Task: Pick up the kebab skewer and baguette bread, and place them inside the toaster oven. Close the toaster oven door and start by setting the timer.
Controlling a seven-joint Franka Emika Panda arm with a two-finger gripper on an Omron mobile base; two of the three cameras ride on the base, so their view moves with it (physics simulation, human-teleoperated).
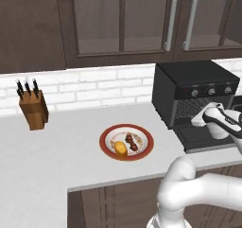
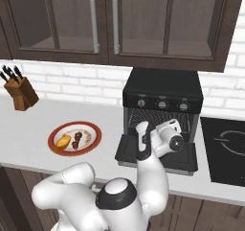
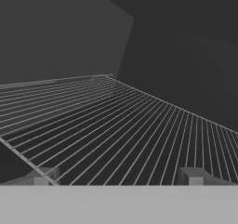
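Currently the pincer (image 3: 118, 176) is held open and empty at the toaster oven (image 2: 162, 93) mouth; the kebab skewer (image 1: 132, 142) lies well leftward, on the plate (image 1: 144, 152).

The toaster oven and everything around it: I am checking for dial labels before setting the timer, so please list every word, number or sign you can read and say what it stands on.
None can be read.
toaster oven: its grey knobs carry no legible marks; a small red spot beside them is too small to read.
knife block, plate, cooktop: no text; the cooktop has only pale ring outlines.
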